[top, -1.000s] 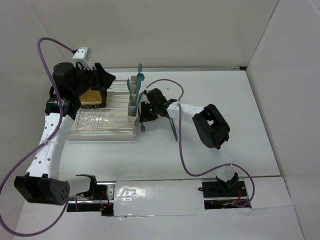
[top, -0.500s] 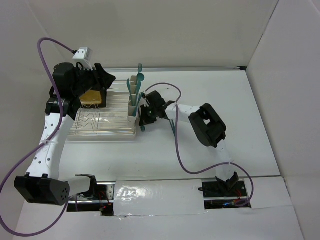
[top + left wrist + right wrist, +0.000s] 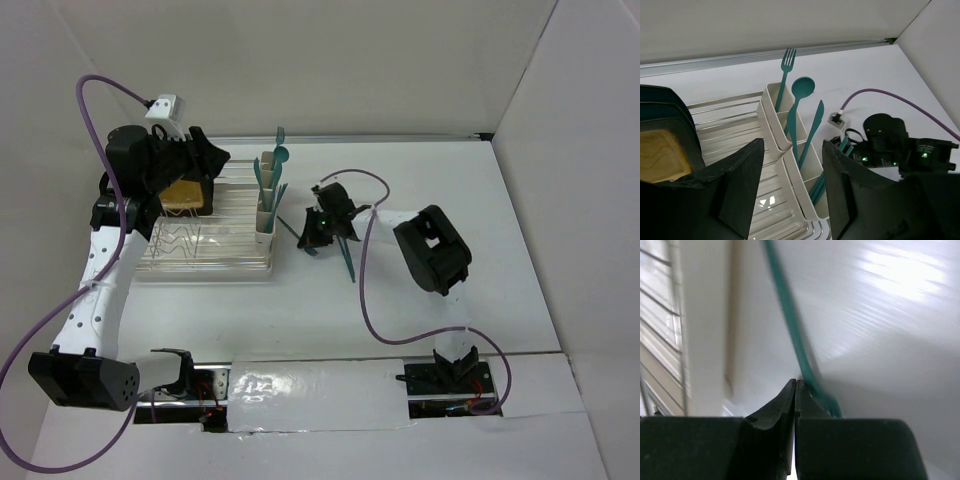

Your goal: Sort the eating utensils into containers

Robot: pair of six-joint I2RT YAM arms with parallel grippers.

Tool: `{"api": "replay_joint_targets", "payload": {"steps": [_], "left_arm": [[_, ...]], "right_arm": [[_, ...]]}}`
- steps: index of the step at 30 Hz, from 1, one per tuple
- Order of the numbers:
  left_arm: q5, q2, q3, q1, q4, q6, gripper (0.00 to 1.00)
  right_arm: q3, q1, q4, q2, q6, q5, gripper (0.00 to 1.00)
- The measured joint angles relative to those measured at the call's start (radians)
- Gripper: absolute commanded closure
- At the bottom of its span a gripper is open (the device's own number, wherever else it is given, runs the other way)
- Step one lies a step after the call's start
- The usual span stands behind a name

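so the white table point(image 3: 480, 200) has a clear dish rack point(image 3: 205, 250) sitting left of centre and some teal utensils point(image 3: 346, 260) lying mid-frame

Logged containers point(image 3: 771, 106) along dish rack point(image 3: 725, 150) right edge: fork point(image 3: 785, 75) in farthest cup, spoon point(image 3: 803, 88) and knife point(image 3: 815, 122) leaning nearer, handles point(image 3: 817, 188) in nearest; left gripper point(image 3: 792, 146) jaws apart above

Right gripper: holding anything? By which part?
Right gripper is shut on nothing, with a teal utensil lying beside its fingertips; which kind cannot be told. Left gripper holds nothing.
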State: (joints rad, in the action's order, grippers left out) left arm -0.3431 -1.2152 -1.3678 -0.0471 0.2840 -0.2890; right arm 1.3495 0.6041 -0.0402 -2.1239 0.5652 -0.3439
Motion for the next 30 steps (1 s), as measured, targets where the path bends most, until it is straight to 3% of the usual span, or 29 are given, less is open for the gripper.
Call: {"api": "replay_joint_targets", "payload": {"steps": [16, 23, 28, 30], "left_arm": [[-0.080, 0.000, 0.000, 0.000, -0.011, 0.003, 0.38], [-0.110, 0.002, 0.008, 0.000, -0.024, 0.006, 0.38], [-0.130, 0.005, 0.021, 0.000, -0.026, 0.010, 0.38], [-0.136, 0.007, 0.021, 0.000, -0.027, 0.022, 0.37]], "right_arm": [[-0.422, -0.170, -0.013, 0.336, 0.013, 0.081, 0.97], [-0.365, -0.181, -0.033, 0.340, -0.019, -0.034, 0.96], [-0.130, -0.176, -0.059, 0.297, -0.018, -0.121, 0.96], [-0.043, -0.176, -0.057, 0.272, -0.002, -0.126, 0.90]]}}
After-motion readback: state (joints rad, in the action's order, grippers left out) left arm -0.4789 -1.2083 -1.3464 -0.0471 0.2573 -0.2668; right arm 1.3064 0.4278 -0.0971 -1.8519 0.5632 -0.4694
